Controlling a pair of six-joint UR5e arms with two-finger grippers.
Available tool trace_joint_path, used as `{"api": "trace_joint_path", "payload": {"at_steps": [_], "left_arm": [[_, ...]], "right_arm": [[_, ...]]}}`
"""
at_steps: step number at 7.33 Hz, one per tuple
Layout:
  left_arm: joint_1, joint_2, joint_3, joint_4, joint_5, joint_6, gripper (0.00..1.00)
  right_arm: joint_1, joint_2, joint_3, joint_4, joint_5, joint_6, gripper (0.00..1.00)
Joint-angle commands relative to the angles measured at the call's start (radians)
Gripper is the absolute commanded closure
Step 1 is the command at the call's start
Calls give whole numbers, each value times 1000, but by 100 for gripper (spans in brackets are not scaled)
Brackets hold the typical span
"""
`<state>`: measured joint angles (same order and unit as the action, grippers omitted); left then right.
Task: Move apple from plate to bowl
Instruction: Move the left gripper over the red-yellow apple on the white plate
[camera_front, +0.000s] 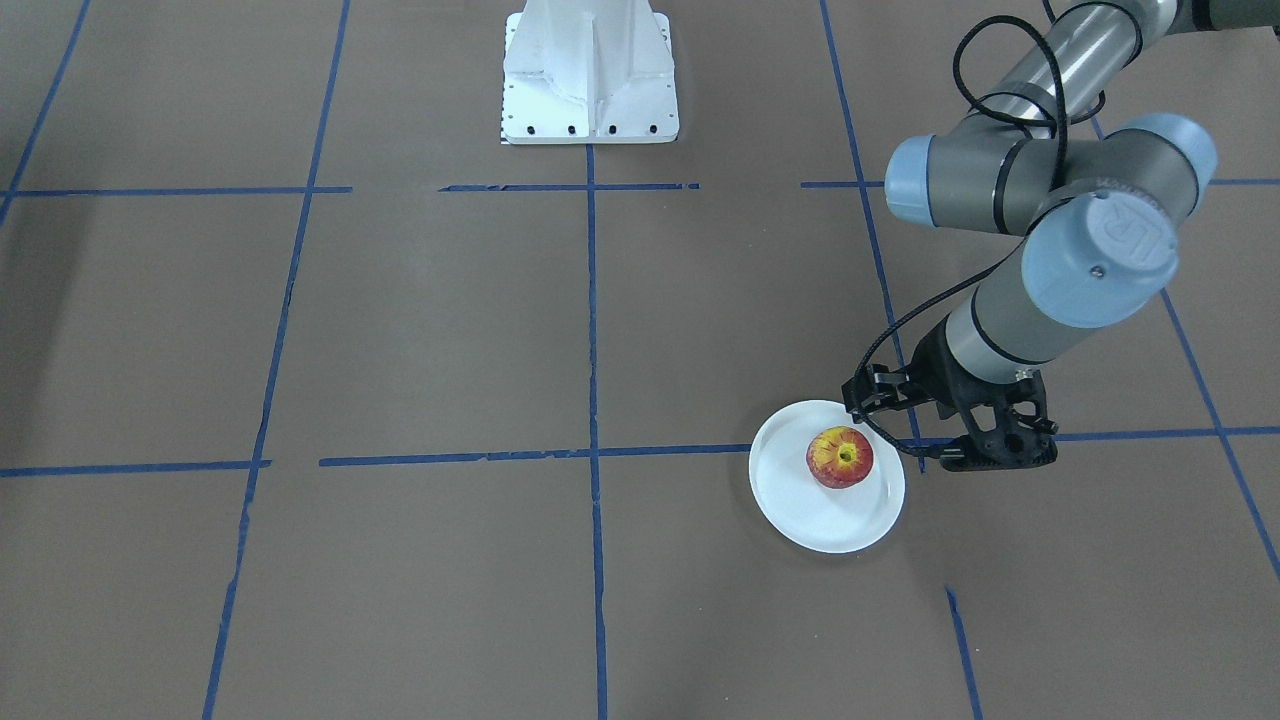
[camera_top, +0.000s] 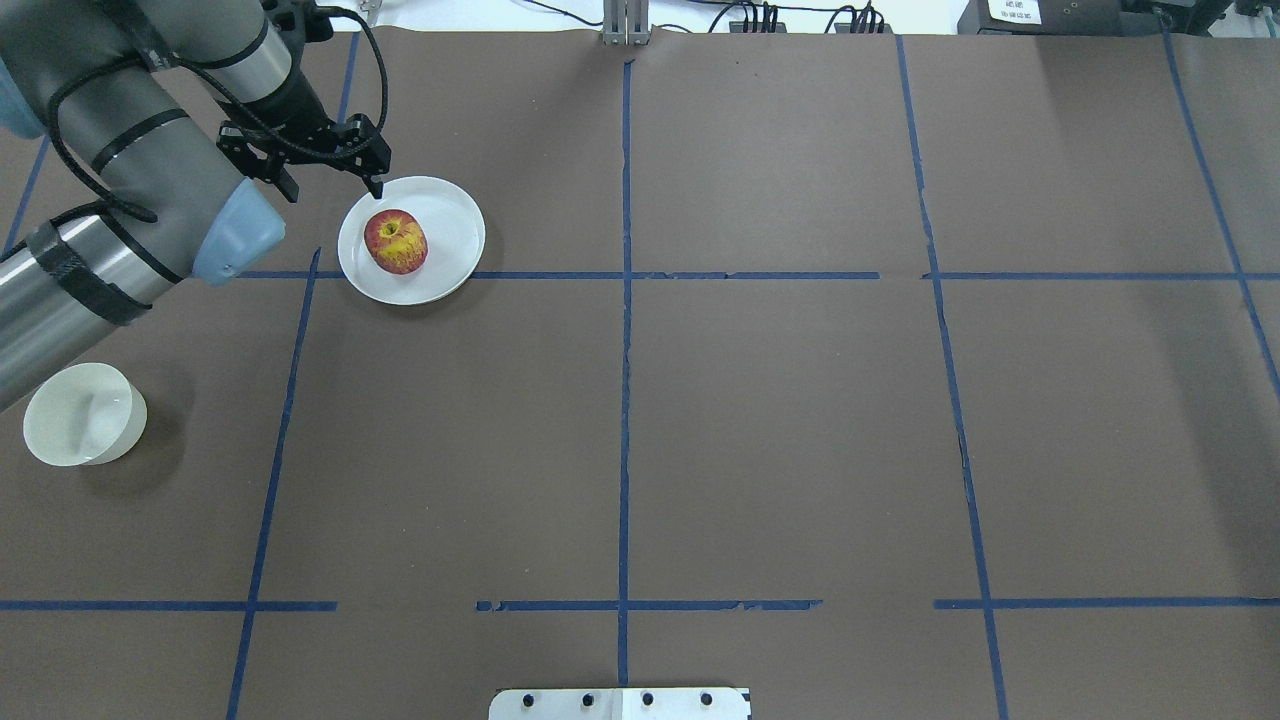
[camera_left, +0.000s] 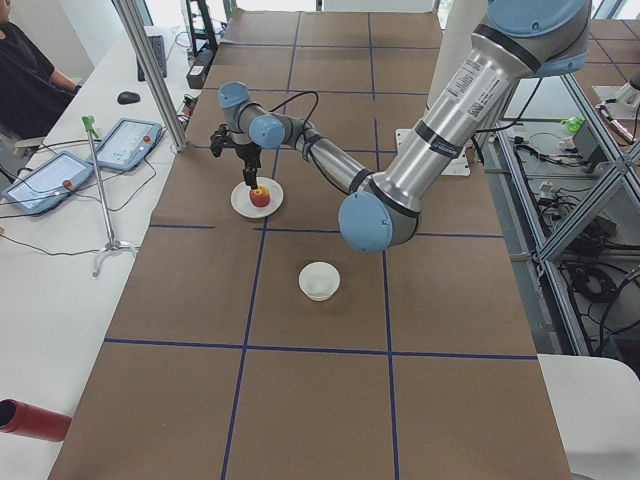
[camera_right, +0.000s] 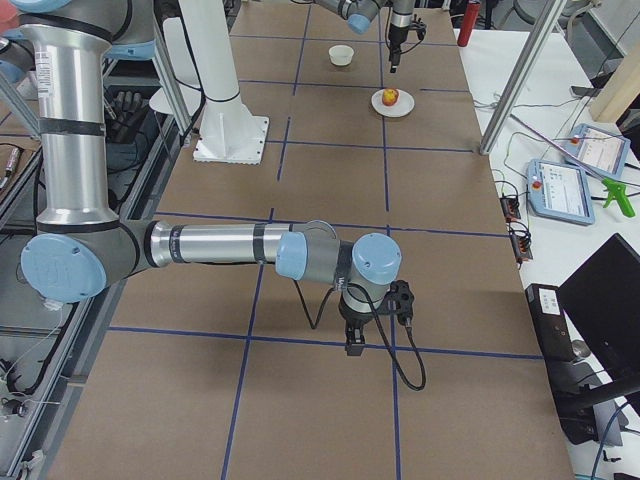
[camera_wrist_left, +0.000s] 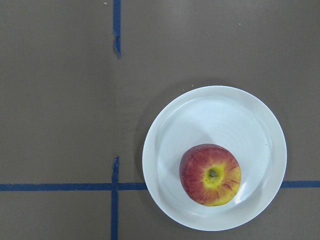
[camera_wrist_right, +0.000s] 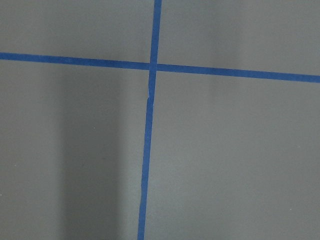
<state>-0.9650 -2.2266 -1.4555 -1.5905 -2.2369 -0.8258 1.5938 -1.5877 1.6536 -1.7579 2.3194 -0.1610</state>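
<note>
Apple (camera_front: 840, 457): probably firm, light, smooth-skinned; on plate (camera_front: 800, 512). Best held across its widest girth. Left gripper (camera_top: 334, 188) apart, empty; right gripper (camera_right: 355, 345) empty, whether apart or shut: cannot tell.

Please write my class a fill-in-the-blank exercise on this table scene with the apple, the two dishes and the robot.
1. The apple lies on the white ___.
2. The bowl is ___: the apple is not yet in it.
3. The claw nearest the apple is the robot's ___ one.
4. The tape lines are ___ in colour.

Missing words: plate; empty; left; blue.
</note>
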Motion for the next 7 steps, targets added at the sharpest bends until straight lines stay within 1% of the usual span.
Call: {"api": "trace_joint_path", "payload": {"at_steps": [1, 2, 3, 6, 7], "left_arm": [[38, -15, 110, -157, 28, -74, 0], [61, -25, 142, -187, 73, -99, 0], [69, -42, 173, -199, 85, -107, 0], [81, -44, 216, -252, 88, -115, 0], [85, -44, 233, -270, 101, -115, 0]], "right_arm": [[0, 0, 0, 0, 0, 0, 0], [0, 0, 0, 0, 0, 0, 0], [0, 0, 0, 0, 0, 0, 0], [0, 0, 0, 0, 0, 0, 0], [0, 0, 0, 0, 0, 0, 0]]}}
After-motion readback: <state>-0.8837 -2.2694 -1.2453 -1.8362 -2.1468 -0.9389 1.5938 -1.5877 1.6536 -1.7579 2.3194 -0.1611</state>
